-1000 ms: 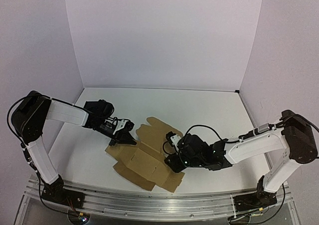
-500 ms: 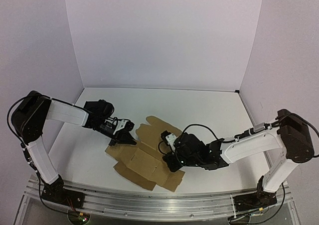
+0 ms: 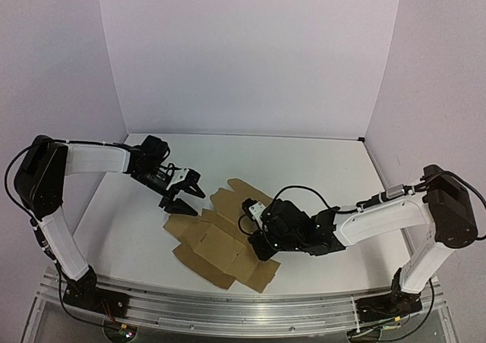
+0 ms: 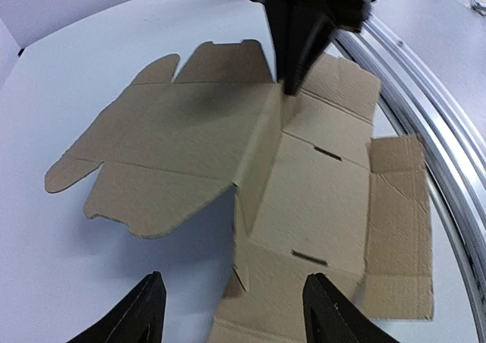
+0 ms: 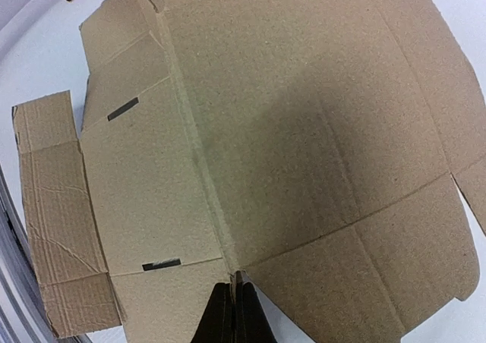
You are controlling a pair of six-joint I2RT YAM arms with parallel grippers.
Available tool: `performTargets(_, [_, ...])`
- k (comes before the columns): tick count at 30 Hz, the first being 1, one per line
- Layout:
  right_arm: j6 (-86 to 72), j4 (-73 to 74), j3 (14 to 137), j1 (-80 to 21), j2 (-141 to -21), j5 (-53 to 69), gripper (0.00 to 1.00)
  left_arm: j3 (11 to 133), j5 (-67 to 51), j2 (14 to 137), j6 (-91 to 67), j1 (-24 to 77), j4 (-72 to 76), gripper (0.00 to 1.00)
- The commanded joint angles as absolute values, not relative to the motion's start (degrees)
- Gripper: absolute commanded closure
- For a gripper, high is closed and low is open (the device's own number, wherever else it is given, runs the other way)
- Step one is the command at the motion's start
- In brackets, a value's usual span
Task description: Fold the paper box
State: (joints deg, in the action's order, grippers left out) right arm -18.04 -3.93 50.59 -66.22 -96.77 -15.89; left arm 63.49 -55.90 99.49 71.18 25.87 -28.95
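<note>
There is one brown die-cut cardboard sheet [image 3: 219, 240], the paper box opened out, and it lies on the white worktop [image 3: 319, 168] between the two arms, toward the near side and a little left of the middle. Its long axis runs roughly from near to far, slanted slightly. A narrow end strip sits close to the aluminium rail [image 3: 228, 311] at the near edge, and the broad rounded flaps point toward the far wall. Shorter flaps stick out to the left and right. The right wrist view shows two thin dark slots cut into one panel [image 5: 144, 191] of the sheet. In the left wrist view the far panels [image 4: 167, 146] seem to rise a little along a fold and throw a shadow on the worktop below them.

I count two arms and two grippers. The left gripper [image 3: 179, 206] hangs over the far-left edge of the sheet with its jaws spread wide. It holds nothing, and from its own camera its two black fingers [image 4: 140, 316] frame the cardboard without touching it. The right gripper [image 3: 258, 248] reaches in from the right with its jaws pressed together. Its closed tip [image 5: 233, 309] comes down on a crease near the middle of the sheet, where several panels meet. Whether it pinches any cardboard between the fingers I cannot tell.
</note>
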Motion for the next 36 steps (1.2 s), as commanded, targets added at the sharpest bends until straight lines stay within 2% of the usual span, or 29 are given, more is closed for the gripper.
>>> performTargets(1, [-16.65, -0.32, 54.18, -66.53, -97.7, -18.06, 1.0, 67.47, -59.79, 92.97, 95.77, 24.58, -55.69, 0.34])
performTargets(4, [-16.92, 0.0, 54.79, -66.45, -97.92, -18.12, 1.0, 66.16, -59.79, 89.81, 103.43, 27.07, -65.56, 0.33])
performTargets(6, [-17.69, 0.0, 55.01, -66.37, -98.13, -17.87, 1.0, 63.11, -56.54, 87.87, 102.22, 31.31, -64.15, 0.33])
performTargets(12, [-18.91, 0.0, 55.51, -66.29, -99.19, -16.23, 1.0, 40.91, -45.26, 77.79, 89.24, 41.78, -28.82, 0.22])
performTargets(15, [-18.87, 0.0, 55.27, -66.27, -99.1, -15.5, 1.0, 35.37, -41.78, 77.11, 92.09, 42.79, -20.14, 0.19])
performTargets(19, [-18.59, 0.0, 54.8, -66.27, -98.88, -14.98, 1.0, 33.63, -39.7, 78.77, 88.54, 43.48, -11.45, 0.2])
performTargets(23, [-18.63, 0.0, 55.06, -66.27, -99.13, -14.87, 1.0, 33.22, -37.52, 81.24, 84.81, 44.46, -4.03, 0.28])
performTargets(25, [-18.74, 0.38, 55.35, -66.28, -99.4, -14.81, 1.0, 34.06, -36.51, 83.01, 83.09, 44.98, -3.17, 0.36])
performTargets(30, [-18.65, 1.5, 55.57, -66.29, -99.5, -14.9, 1.0, 36.03, -34.35, 86.75, 80.01, 45.44, -2.23, 0.56])
performTargets(36, [-17.64, 1.53, 54.98, -66.27, -98.69, -13.99, 1.0, 43.81, -34.13, 90.07, 72.32, 45.44, -7.25, 0.69])
